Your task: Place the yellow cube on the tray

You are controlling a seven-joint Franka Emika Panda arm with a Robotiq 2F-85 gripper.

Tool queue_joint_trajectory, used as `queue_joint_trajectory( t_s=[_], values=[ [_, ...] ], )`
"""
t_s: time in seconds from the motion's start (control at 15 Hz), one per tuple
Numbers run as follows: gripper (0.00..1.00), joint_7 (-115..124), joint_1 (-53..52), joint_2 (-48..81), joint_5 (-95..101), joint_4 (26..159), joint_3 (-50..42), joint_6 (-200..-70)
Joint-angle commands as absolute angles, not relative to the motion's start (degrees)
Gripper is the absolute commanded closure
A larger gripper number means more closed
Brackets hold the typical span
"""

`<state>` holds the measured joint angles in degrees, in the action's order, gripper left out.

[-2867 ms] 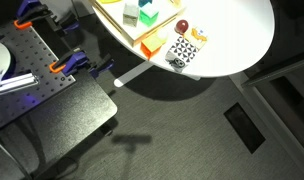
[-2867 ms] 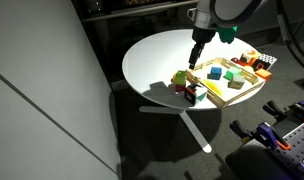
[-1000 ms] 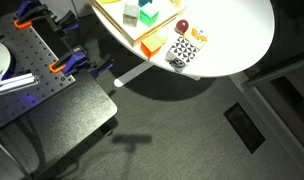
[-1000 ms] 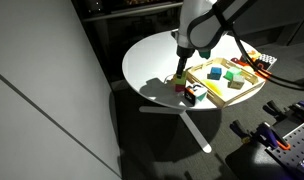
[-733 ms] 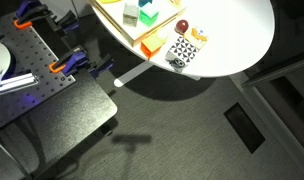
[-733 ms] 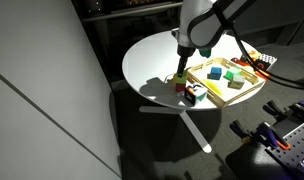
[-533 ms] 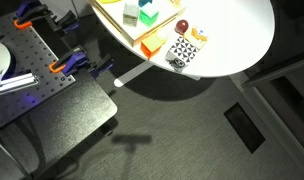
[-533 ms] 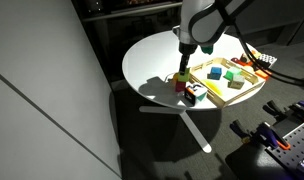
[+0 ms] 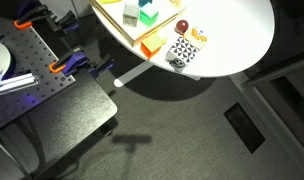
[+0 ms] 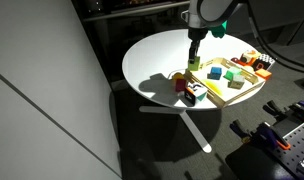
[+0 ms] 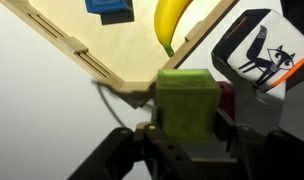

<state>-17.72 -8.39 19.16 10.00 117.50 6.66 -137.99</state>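
Observation:
The yellow cube (image 11: 184,95), yellow-green in this light, fills the middle of the wrist view, pinched between the dark fingers of my gripper (image 11: 187,122), which is shut on it. In an exterior view the gripper (image 10: 195,58) hangs above the white round table with the cube (image 10: 194,64) in it, lifted off the surface, just beside the near-left corner of the tray (image 10: 214,95). The tray's pale wood rim (image 11: 87,62) and floor run across the top of the wrist view. The gripper is out of frame in the exterior view that looks at the table's edge.
The tray holds a banana (image 11: 172,25), a blue block (image 11: 110,8) and green blocks (image 10: 232,72). A black-and-white patterned square (image 9: 182,52) lies by the tray near the table edge, with a red ball (image 9: 180,25) and a small yellow piece (image 9: 197,35) beside it.
The gripper, down at the table by the cube one second ago, has shut on it and risen, carrying it up and toward the tray.

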Motion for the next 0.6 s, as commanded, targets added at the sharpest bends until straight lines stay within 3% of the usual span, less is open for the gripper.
queue_joint_trajectory(
  t_s=[0.0,0.4,0.53],
  values=[
    [0.71,-16.36,-6.76,15.22,10.84,121.33,5.93,-138.61],
    [0.71,-14.16,-4.8,10.91,11.47,127.4,3.45,-138.62],
    [0.2,-13.69,-4.25,8.97,11.29,129.14,2.98,-139.06]
  ],
)
